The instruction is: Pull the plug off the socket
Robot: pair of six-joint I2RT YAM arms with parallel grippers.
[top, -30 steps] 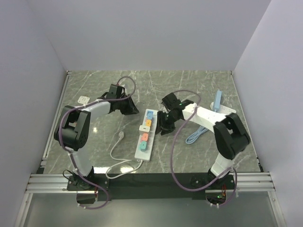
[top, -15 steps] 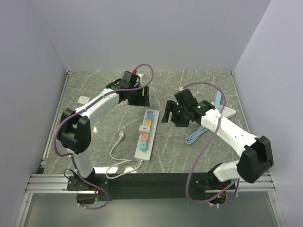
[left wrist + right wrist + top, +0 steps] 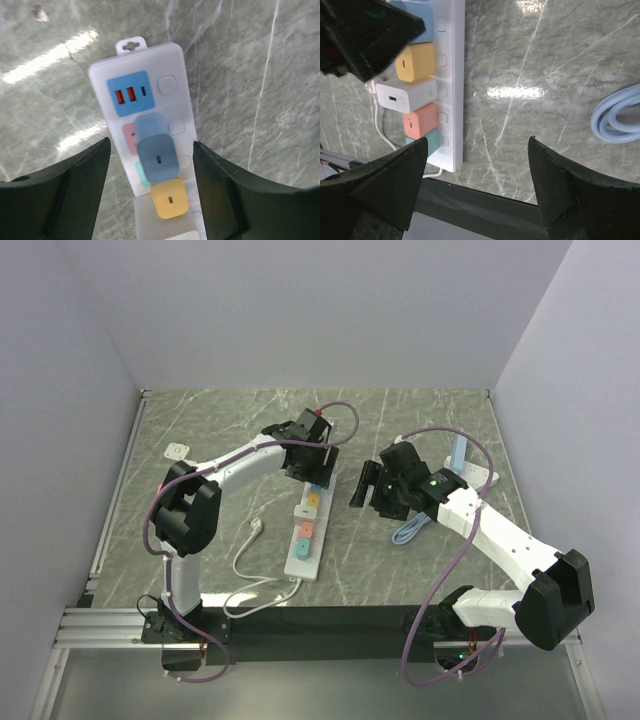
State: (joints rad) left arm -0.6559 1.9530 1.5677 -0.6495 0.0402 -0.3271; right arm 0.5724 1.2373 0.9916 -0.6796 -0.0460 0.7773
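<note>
The socket is a long white power strip [image 3: 296, 562] lying front to back in mid-table, with a row of plugs in it: blue [image 3: 157, 159], yellow [image 3: 170, 199], white [image 3: 405, 96], salmon [image 3: 420, 121] and teal [image 3: 432, 142]. My left gripper [image 3: 317, 470] hovers over the strip's far end, open and empty; in the left wrist view [image 3: 150, 147] its fingers stand either side of the blue plug, above it. My right gripper [image 3: 363, 490] is open and empty, above bare table to the right of the strip [image 3: 452, 75].
A coiled light-blue cable [image 3: 413, 527] lies right of the strip, also in the right wrist view [image 3: 620, 120]. A white block with a blue piece [image 3: 468, 462] sits at back right. A small white item [image 3: 177, 450] lies far left. The strip's thin white cord [image 3: 250, 585] loops at front left.
My left gripper has swung right from the back left to above the strip's far end. My right arm has stretched out and its gripper has drawn a little right, away from the strip.
</note>
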